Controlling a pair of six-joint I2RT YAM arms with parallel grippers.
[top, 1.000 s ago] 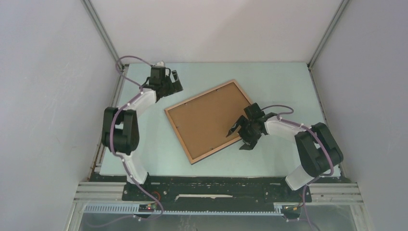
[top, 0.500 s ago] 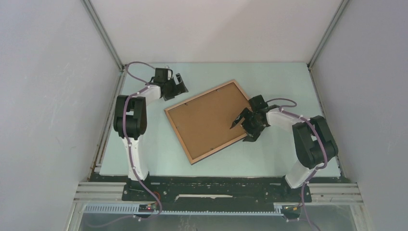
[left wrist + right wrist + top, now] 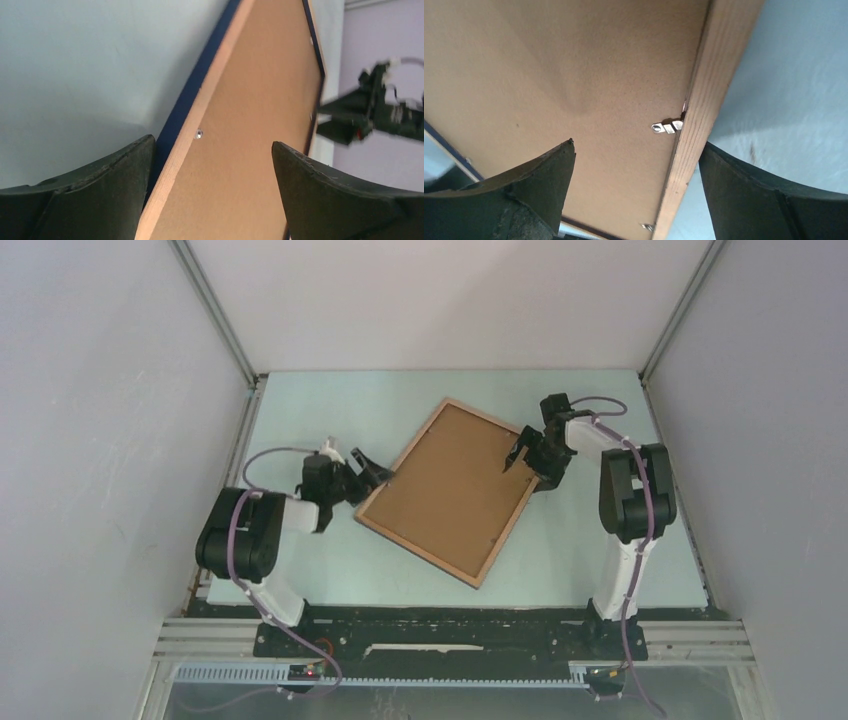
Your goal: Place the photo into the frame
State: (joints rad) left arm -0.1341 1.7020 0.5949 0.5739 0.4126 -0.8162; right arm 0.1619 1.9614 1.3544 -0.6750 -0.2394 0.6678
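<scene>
Table (image 3: 330, 400): pale green surface, closed in by white walls (image 3: 120, 440) on the left, right and far sides.
Frame (image 3: 450, 490): lay flat near the table's centre, back side up and turned diagonally, its brown backing board (image 3: 574, 75) filling the wooden rim.
Photo: not seen as a print in any view. A dark blue strip (image 3: 192, 92) showed beneath the frame's left edge; whether it was the photo could not be told.
Progress: judged late or unconfirmed. The board sat in the rim, but no view showed the picture side, so insertion could not be verified.
Remaining: judged to be confirming the print is seated and the tabs are turned down.
Left gripper (image 3: 378, 472): jaws wide apart, straddling the frame's left edge, clamped on nothing.
Right gripper (image 3: 528, 472): jaws wide apart, straddling the far right edge, holding nothing.
Edges: both long edges were reachable, each with bare table just beside it.
Open room: generous to the left and right of the frame, tighter on the far side and near the arm bases.
Metal tab (image 3: 666, 126): reached from the rim over the board.
</scene>
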